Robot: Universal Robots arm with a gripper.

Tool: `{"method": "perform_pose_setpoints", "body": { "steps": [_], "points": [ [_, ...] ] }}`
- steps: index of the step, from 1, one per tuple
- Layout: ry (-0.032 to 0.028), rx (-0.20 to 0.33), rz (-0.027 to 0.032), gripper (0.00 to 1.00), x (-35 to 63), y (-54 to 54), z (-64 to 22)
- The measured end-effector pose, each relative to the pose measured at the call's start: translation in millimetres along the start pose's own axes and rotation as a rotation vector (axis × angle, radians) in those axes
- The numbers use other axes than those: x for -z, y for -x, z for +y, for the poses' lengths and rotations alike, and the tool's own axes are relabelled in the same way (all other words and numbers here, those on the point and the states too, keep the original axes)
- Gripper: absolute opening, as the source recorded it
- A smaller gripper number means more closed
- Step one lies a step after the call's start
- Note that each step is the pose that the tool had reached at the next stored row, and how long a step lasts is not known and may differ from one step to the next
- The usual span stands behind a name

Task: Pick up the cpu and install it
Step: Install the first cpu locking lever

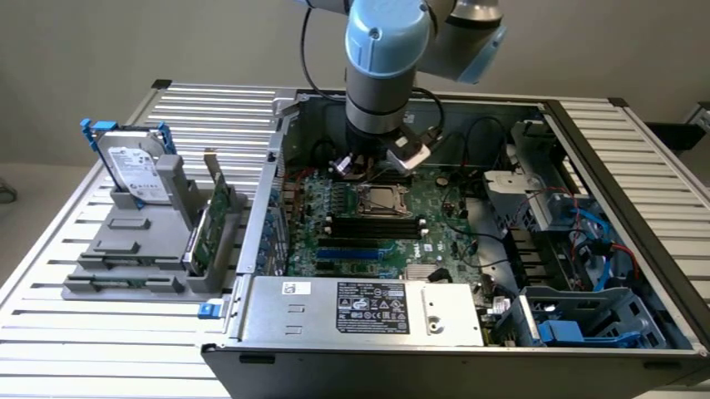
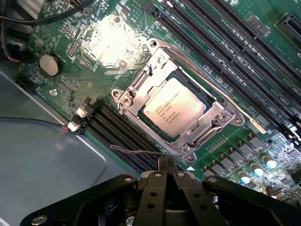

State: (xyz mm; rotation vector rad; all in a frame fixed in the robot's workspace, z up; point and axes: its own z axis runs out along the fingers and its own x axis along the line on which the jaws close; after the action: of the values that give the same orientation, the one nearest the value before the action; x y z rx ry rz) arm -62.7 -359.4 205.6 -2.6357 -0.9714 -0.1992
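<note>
On the exterior view's left, we are seeing a hard drive (image 1: 135,170) and a green circuit card (image 1: 213,218) standing in a grey holder (image 1: 122,276) on the counter (image 1: 66,366). Mid-scene, inside the open computer case (image 1: 444,371), the gripper (image 2: 167,162) is hovering over the motherboard (image 1: 444,237), fingers pressed together and empty. The cpu (image 2: 175,109) is sitting inside the metal socket frame (image 2: 218,117); we are judging placement done.

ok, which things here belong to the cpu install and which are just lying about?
Job: cpu, sitting in the socket frame; gripper, shut, close to it.
Lying about: hard drive, green circuit card, both in the grey rack outside the case.
</note>
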Motion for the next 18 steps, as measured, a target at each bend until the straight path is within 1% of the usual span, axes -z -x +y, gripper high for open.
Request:
{"method": "perform_pose_setpoints", "body": {
  "steps": [4, 6, 7, 9, 10, 11, 16, 18],
  "points": [
    [0.0274, 0.022, 0.0327, 0.11, -0.2, -0.1, -0.1],
    [0.0400, 0.034, 0.0480, 0.11, -0.4, -0.2, -0.2],
    [0.0454, 0.040, 0.0547, 0.11, -0.5, -0.3, -0.3],
    [0.0537, 0.051, 0.0654, 0.11, -0.8, -0.4, -0.5],
    [0.0568, 0.056, 0.0692, 0.11, -0.8, -0.5, -0.6],
    [0.0578, 0.060, 0.0708, 0.11, -0.9, -0.6, -0.6],
    [0.0565, 0.061, 0.0727, 0.11, -1.1, -0.3, -0.7],
    [0.0546, 0.061, 0.0731, 0.11, -1.1, -0.3, -0.7]
  ]
}}
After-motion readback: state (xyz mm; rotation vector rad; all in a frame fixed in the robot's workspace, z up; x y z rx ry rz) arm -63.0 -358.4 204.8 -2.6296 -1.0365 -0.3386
